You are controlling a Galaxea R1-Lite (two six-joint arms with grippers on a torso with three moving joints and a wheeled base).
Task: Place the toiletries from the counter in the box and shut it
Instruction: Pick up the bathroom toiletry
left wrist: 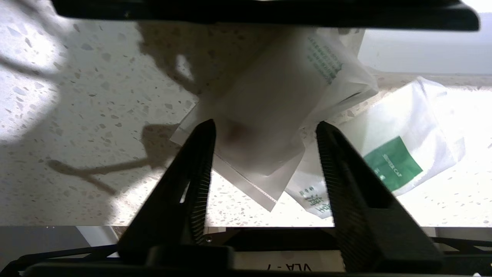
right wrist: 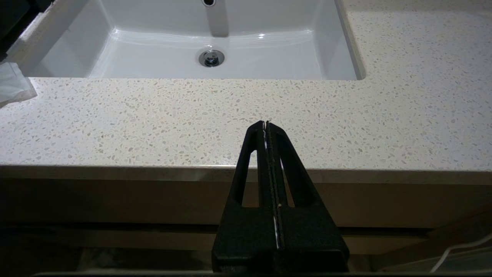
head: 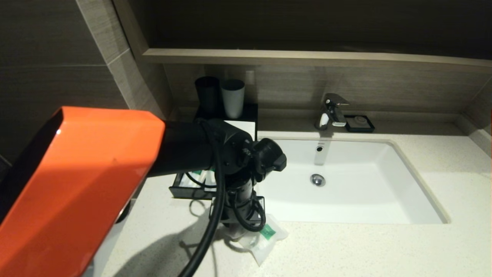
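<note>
Head view: the left pincer (head: 246,225) is down over the sachets (head: 265,236) on the desk (head: 346,246), beside the box (head: 192,188) with its drawer out. Left wrist view: the jaws stand apart, straddling the plain sachet (left wrist: 261,127); pinch it alone, leaving the green-labelled one (left wrist: 403,154). Right wrist view: the right pincer (right wrist: 268,127), parked at the desk's edge, is closed.

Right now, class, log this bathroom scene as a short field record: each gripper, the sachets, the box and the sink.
left gripper: low over the counter, jaws either side of a plain sachet, gap still visible
right gripper: parked before the counter edge, shut, empty
green-labelled sachet: lying flat on the counter beside the plain one
box: drawer pulled out, packets inside
sink: empty
</note>
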